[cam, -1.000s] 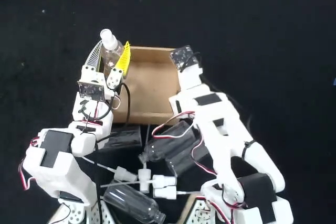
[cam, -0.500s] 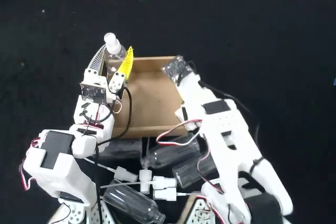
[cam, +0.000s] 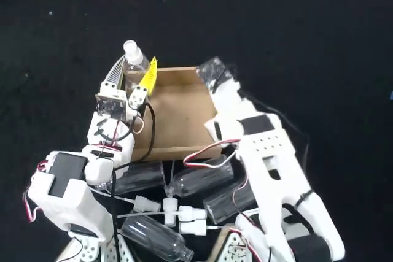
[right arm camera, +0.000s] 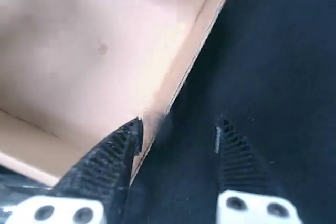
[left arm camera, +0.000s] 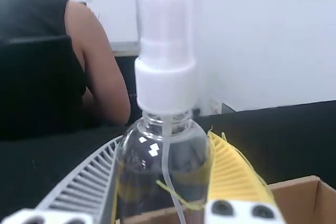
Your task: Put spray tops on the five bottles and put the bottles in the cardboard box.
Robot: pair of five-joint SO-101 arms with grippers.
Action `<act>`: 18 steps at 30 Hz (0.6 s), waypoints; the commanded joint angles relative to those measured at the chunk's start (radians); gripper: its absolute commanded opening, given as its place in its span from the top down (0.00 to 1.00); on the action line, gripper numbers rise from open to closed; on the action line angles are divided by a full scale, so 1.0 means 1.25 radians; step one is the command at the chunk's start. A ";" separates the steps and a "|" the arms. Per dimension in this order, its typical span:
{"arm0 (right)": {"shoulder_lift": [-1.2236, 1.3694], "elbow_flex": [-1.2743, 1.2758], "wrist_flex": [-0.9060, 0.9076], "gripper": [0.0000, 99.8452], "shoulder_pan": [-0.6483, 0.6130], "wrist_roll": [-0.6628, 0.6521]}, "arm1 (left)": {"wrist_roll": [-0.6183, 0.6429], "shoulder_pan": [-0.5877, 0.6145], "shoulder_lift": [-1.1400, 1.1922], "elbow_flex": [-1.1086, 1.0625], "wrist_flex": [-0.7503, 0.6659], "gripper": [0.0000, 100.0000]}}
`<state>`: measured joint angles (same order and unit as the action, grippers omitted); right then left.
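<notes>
Cardboard box (cam: 178, 115) sits on the black surface (cam: 319, 47), open side up, betw the two arms. L gripper (cam: 137, 61) is at the box's far-left corner. Its grey + yellow fingers (left arm camera: 231, 166) are clamped on a clear bottle (left arm camera: 160, 166) w/ a white spray top (left arm camera: 164, 72) fitted. Bottle is upright, top sticking out above the fingertips. Can't tell if its base touches the box.

R gripper (right arm camera: 180, 127) is at the box's right wall, toward the near-right corner, black fingers (right arm camera: 113, 156) spread apart w/ nothing gripped. One finger is at the rim of the box wall, the other over the surface outside the box.

On the near side of the box, four loose bottles (cam: 199, 181) lie on their sides, uncapped. Three are in a row just beside the box's near wall, partly under the arms. The fourth is closer to the arm bases. Several loose spray tops (cam: 190, 213) are clustered betw that row and the fourth bottle, dip tubes pointing sideways.
</notes>
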<state>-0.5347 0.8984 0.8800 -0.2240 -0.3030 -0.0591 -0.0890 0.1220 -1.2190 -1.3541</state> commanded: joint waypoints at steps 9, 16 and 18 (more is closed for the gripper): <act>-0.050 -0.087 -0.065 0.81 0.124 0.193 | 0.076 -0.002 -0.033 0.008 0.025 0.96; 0.039 0.012 -0.298 0.81 0.291 0.230 | 0.077 -0.007 -0.029 0.007 0.032 0.96; 0.074 0.024 -0.345 0.81 0.309 0.230 | 0.077 -0.006 -0.014 0.031 0.079 0.96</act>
<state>-0.4994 0.9168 0.5838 0.0875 -0.0238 0.0468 -0.0875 0.1220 -1.2190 -1.3203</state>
